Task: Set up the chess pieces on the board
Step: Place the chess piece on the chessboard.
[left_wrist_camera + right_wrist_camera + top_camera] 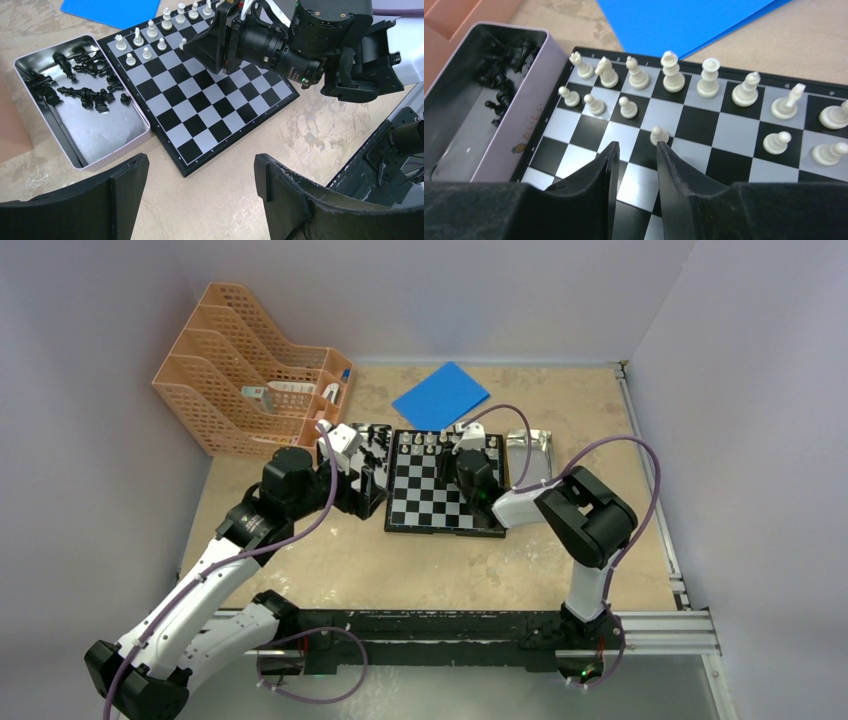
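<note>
Nearest the overhead camera you have the black base rail (pixel 440 625), both arms reaching away from it. The board (pixel 440 502) lies flat at mid-table: black and white checks inside a thin black frame. Cream pieces (pixel 425 443) stand in its far rows only. The right gripper (pixel 470 455) hangs over the board's far half. The left gripper (pixel 362 475) sits just off the board's left edge, by the tin (pixel 372 435). You cannot read either jaw from this view.

From the left wrist, the left gripper (pixel 200 167) is spread wide and holds nothing, with the board's near corner just beyond its fingers. Black pieces (pixel 85 95) lie toppled in the tin, just beside the board.

From the right wrist, the right gripper (pixel 636 150) is parted by a narrow gap with nothing in it. One cream pawn (pixel 658 134) stands upright at the tip of the finger (pixel 674 170) on the view's right. You cannot tell whether they touch. Eight taller cream pieces line the back row.
</note>
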{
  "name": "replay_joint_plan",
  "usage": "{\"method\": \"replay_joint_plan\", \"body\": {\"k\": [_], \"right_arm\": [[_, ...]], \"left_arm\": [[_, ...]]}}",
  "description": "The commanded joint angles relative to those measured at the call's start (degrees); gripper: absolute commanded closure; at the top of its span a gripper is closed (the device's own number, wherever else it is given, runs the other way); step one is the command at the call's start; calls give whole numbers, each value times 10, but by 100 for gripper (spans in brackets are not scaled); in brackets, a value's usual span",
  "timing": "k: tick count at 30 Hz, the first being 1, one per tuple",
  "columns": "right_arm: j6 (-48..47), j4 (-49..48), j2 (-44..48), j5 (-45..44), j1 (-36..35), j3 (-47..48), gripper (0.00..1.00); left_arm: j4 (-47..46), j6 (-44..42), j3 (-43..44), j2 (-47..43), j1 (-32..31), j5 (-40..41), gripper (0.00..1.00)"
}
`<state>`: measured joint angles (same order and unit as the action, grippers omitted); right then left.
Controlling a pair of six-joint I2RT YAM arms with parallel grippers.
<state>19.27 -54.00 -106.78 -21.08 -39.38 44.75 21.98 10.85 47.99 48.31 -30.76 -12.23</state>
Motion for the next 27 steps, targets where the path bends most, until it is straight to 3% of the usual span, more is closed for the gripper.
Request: {"method": "replay_joint_plan", "body": {"k": [1,13,27], "right_arm": [[19,84,23,25,-3,30,66],[25,120,-27,23,0,72,80],[21,138,-30,5,10,78,87]], "left_arm": [[-19,-11,8,-11,0,-3,23],[-19,-11,8,-5,1,-2,23],[-19,-11,8,-5,0,-5,23]]}}
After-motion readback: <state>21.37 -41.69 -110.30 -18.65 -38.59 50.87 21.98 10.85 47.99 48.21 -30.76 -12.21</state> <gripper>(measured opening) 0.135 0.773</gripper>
